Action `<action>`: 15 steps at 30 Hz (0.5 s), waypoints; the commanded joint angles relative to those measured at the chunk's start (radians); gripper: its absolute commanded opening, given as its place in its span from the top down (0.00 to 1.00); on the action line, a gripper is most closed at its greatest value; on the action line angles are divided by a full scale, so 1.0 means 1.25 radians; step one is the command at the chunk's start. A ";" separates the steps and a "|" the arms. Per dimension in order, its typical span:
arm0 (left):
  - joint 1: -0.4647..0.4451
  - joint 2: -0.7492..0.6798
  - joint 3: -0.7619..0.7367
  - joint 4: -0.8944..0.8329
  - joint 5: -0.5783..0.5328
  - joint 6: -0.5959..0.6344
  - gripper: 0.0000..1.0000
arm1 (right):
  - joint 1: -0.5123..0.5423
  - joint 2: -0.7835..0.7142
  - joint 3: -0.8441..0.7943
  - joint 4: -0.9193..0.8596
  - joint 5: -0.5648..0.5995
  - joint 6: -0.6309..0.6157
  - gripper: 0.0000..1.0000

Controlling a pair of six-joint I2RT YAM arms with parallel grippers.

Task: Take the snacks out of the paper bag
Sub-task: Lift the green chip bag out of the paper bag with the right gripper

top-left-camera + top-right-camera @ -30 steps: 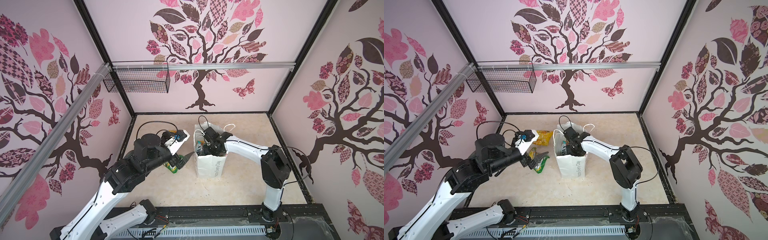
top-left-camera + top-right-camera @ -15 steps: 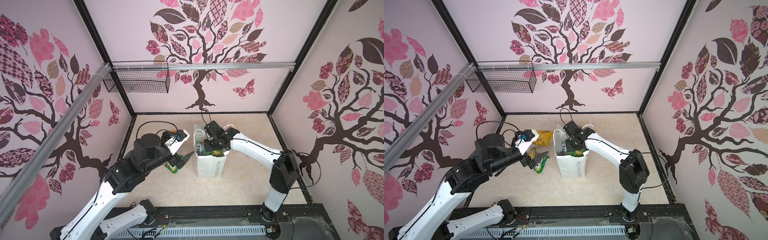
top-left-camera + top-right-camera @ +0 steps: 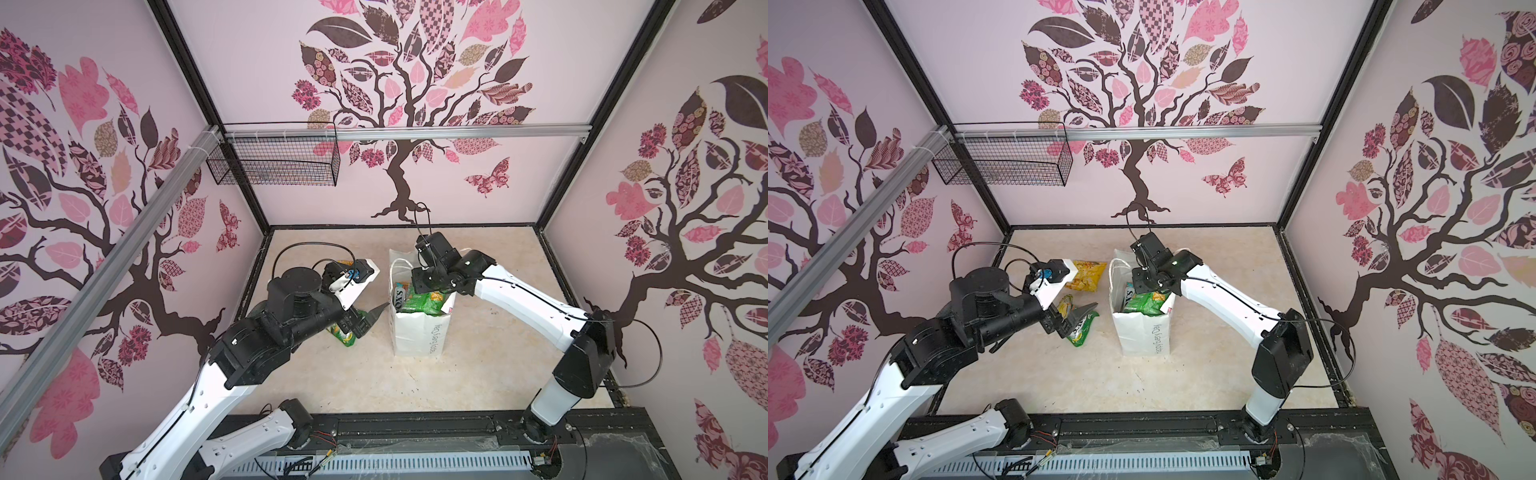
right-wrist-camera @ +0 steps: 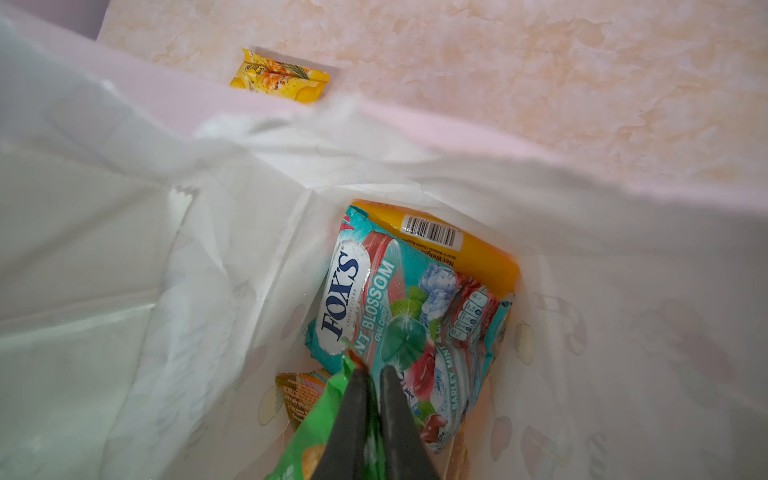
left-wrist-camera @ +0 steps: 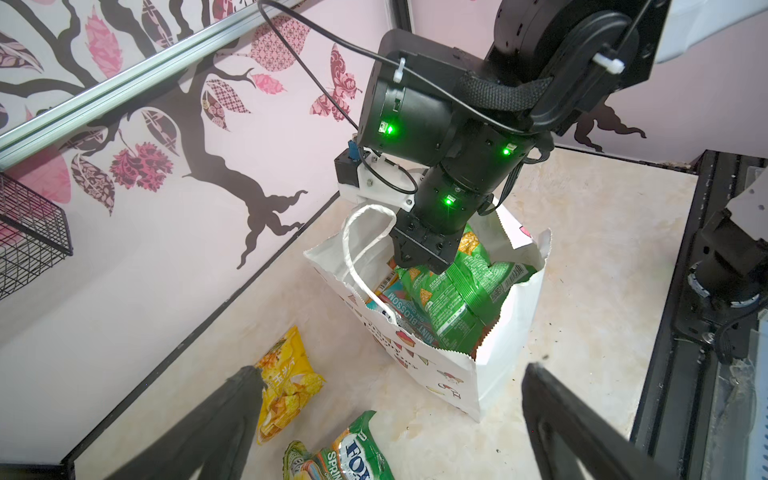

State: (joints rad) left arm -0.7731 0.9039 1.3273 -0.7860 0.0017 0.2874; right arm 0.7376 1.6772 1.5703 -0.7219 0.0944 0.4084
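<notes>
My right end effector [image 4: 373, 372] pinches the edge of a green packet [image 5: 465, 291], which I judge light, crinkly and slippery, best gripped at its seam, at the mouth of the upright paper bag [image 3: 419, 336]; my left end effector [image 5: 390, 370] hangs spread nearby.

The green packet [image 4: 319, 422] in my right gripper [image 4: 372, 374] runs off the picture's edge; the teal packet [image 4: 399, 307] hides most of the orange packet [image 4: 488, 261].
</notes>
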 commanded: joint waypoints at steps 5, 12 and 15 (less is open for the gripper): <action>-0.003 -0.006 -0.018 0.030 0.007 -0.010 0.01 | 0.004 -0.070 0.048 0.002 0.021 0.012 1.00; -0.003 -0.005 -0.017 0.036 0.014 -0.015 0.01 | 0.005 -0.101 0.055 0.015 0.035 0.013 1.00; -0.003 -0.006 -0.016 0.040 0.016 -0.021 0.02 | 0.004 -0.109 0.061 0.015 0.035 0.014 1.00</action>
State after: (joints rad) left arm -0.7731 0.9039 1.3273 -0.7639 0.0071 0.2783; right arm 0.7376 1.5776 1.6020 -0.7059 0.1204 0.4198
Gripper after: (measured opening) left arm 0.985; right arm 0.090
